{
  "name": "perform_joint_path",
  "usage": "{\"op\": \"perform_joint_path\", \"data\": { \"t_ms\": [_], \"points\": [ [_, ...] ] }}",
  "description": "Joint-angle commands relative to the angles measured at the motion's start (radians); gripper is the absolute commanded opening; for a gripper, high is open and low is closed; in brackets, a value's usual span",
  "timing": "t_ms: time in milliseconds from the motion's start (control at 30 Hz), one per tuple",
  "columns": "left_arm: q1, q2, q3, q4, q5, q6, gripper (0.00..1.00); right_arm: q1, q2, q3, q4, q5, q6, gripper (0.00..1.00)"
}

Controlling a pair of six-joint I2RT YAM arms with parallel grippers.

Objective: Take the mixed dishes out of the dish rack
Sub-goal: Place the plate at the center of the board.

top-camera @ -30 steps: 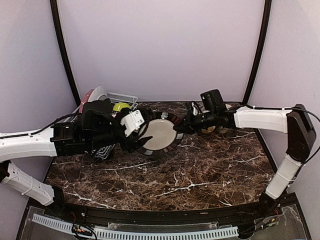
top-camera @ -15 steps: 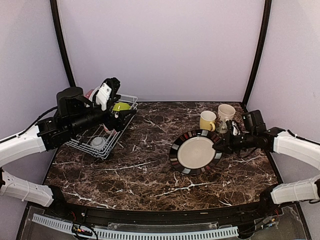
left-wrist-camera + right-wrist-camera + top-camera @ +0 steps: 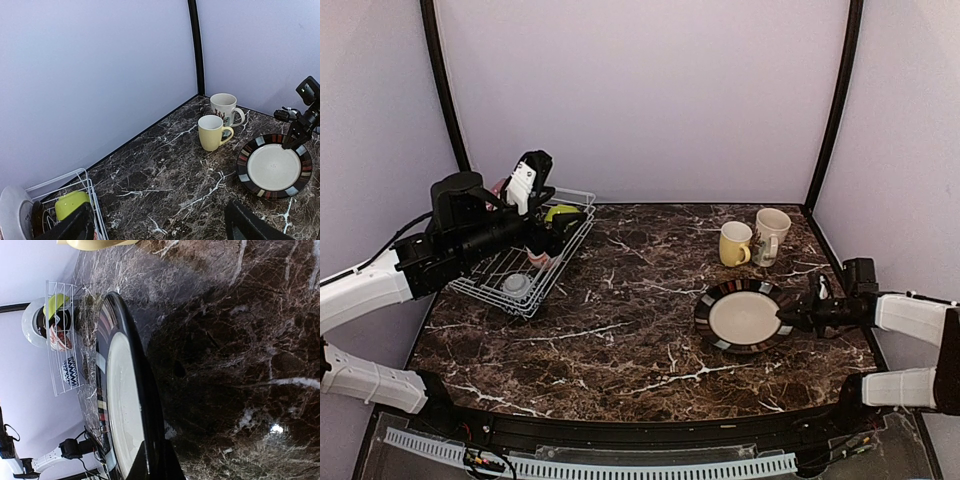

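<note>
The black plate (image 3: 745, 316) with a cream centre and coloured rim patches lies low on the marble at the right. My right gripper (image 3: 792, 316) is shut on its right rim, and the wrist view shows the rim (image 3: 131, 390) pinched between the fingers. I cannot tell whether the plate rests on the table. The yellow mug (image 3: 733, 243) and cream patterned mug (image 3: 771, 234) stand behind it. The white wire dish rack (image 3: 552, 280) stands at the back left and holds a lime-green bowl (image 3: 561, 212), a red-and-white bowl (image 3: 538, 259), a striped bowl (image 3: 517, 284) and an upright plate (image 3: 504, 188). My left gripper (image 3: 556, 226) is open and empty above the rack's far end.
Black frame posts stand at the back corners. Purple walls close in the back and sides. The dark marble table (image 3: 620, 330) runs between the rack and the plate. The left wrist view shows both mugs (image 3: 213, 132) and the plate (image 3: 274, 166) far to the right.
My right arm has carried the black plate from the table's middle to the right and lowered it. My left arm has drawn back from the plate to above the rack.
</note>
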Motion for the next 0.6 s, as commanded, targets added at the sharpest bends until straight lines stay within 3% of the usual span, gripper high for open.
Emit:
{"op": "perform_joint_path", "data": {
  "t_ms": [0, 333, 567],
  "points": [
    [0.019, -0.004, -0.016, 0.025, 0.011, -0.02, 0.89, -0.013, 0.023, 0.003, 0.147, -0.136, -0.05, 0.0],
    [0.083, -0.012, -0.014, 0.022, 0.012, -0.043, 0.89, -0.014, 0.076, -0.008, 0.098, 0.065, -0.112, 0.01],
    [0.134, -0.015, -0.014, 0.024, 0.019, -0.072, 0.89, -0.014, 0.119, 0.024, 0.059, 0.17, -0.142, 0.22]
  ]
}}
